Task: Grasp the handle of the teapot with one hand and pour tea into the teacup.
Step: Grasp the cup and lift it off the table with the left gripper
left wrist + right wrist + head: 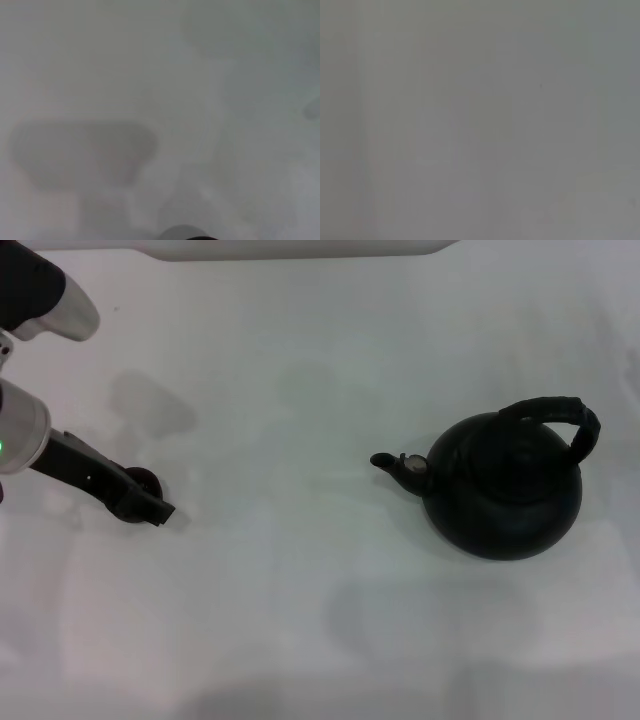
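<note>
The teapot (505,485) is a large round matte black pot standing on the white table at the right in the head view. Its short spout (395,464) with a small silvery piece points left. The handle (558,417), a thick ribbed black hoop, arches over its top and nothing holds it. The teacup (146,478) is a small dark cup with a reddish tint at the far left, mostly hidden behind my left gripper (150,508), which is right against it. A dark curved edge (197,238) shows in the left wrist view. My right gripper is out of view.
The white table (300,570) runs between the teacup and the teapot. A white ledge (300,248) lies along the far edge. The right wrist view shows only a plain grey surface.
</note>
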Motion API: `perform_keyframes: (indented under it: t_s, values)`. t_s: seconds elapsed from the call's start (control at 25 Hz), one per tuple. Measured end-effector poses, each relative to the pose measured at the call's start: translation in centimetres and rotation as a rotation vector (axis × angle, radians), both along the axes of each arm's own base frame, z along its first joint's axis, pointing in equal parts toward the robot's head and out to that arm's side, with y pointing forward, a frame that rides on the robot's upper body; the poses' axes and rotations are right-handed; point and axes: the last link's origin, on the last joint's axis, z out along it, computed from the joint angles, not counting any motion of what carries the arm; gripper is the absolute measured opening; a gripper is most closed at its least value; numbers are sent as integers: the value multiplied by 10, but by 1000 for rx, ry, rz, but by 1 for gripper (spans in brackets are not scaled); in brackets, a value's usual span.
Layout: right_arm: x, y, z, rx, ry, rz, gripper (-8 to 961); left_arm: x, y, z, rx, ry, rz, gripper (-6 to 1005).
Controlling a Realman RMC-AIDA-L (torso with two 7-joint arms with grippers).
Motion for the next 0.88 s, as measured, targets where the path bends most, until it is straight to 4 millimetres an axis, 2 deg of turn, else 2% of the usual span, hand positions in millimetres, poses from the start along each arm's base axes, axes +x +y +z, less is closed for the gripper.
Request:
perform_keyframes:
  t_s: [0.44, 0.88]
  values:
    - [-1, 0, -1, -2, 1, 1, 844, 3, 1, 2, 7, 2, -15, 876]
    - [-2, 2, -1, -2, 3, 5, 844, -5, -1, 5, 5, 57, 10, 873]
